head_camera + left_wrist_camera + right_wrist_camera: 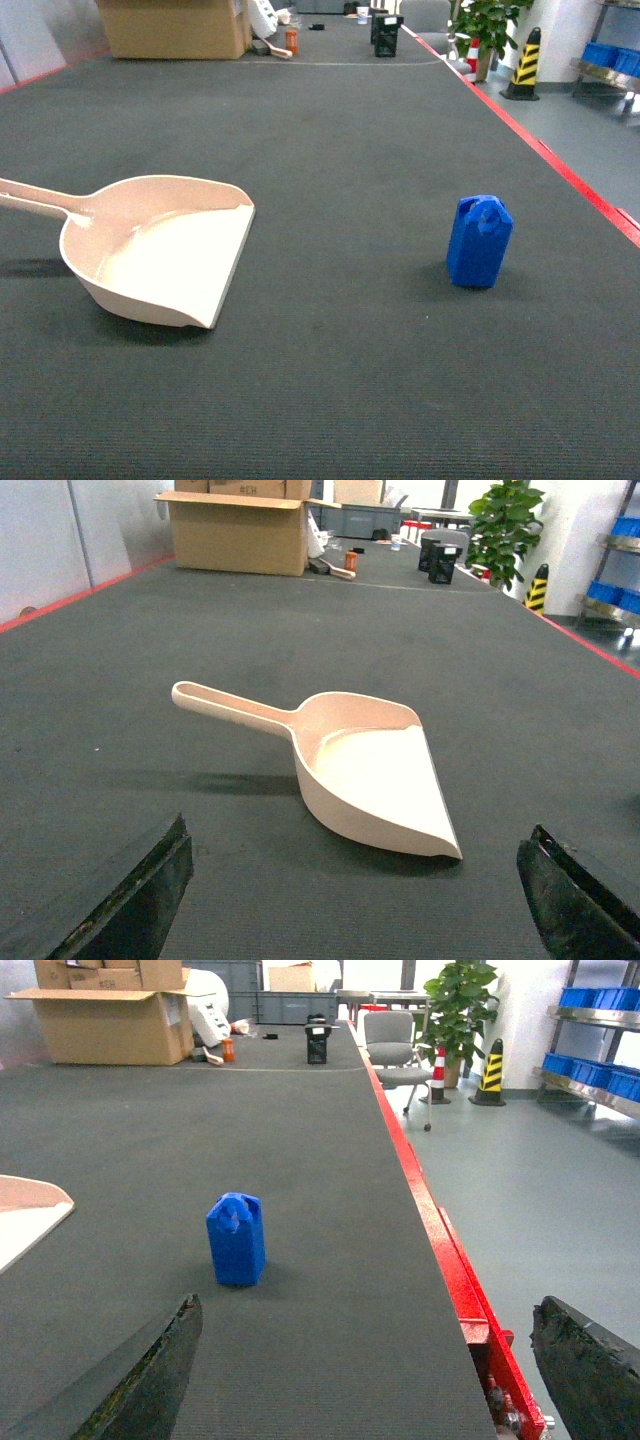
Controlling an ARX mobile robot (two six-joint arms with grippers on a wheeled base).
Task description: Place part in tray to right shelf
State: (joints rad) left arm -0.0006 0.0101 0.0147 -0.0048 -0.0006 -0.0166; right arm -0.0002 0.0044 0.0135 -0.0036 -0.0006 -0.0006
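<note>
Dark mat [330, 150] — tray [150, 260] holds nothing, part [479, 242] upright apart, both tools spread.

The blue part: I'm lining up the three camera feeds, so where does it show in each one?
Head: the blue part stands upright right of centre, apart from the tray.
Left wrist: not in view; only the tray shows.
Right wrist: the part stands left of centre, ahead of the open right gripper.
Shared landmark: the cardboard box at the far end.
</note>
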